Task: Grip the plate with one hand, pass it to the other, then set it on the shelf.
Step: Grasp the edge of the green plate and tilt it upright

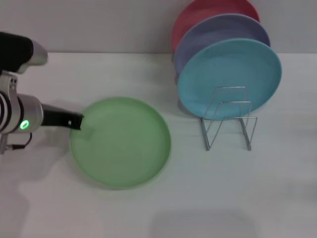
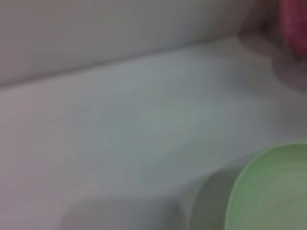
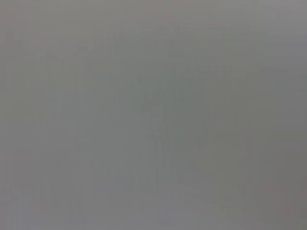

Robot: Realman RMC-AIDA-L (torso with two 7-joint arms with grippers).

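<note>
Shows the light green plate face up on the white table, left of centre in the head view, well apart from the wire rack on the right. Cannot tell whether the plate's left side is raised off the table or lying flat.

Puts the left gripper right at the plate's left rim, reaching in steeply downward from the left, behind it the silver banded wrist with its green light. Looks to be touching the rim there, but cannot tell how wide the grip stands or whether it has hold of the plate.

Catches, in the left wrist view, only a curved stretch of the plate's raised edge, with a soft shadow on the table beside it and bare tabletop running back to the wall.

Leaves open tabletop along the plate's near edge and right edge, and a clear strip between the plate's right rim and the rack's nearest wire.

Holds three plates on edge in the rack's rear slots: a light blue plate in front, a lavender plate behind it, a red plate at the back by the wall. Leaves the front wire loops unfilled, ahead of the blue plate's lower edge.

Gives nothing of the right gripper: only even grey in the right wrist view.
</note>
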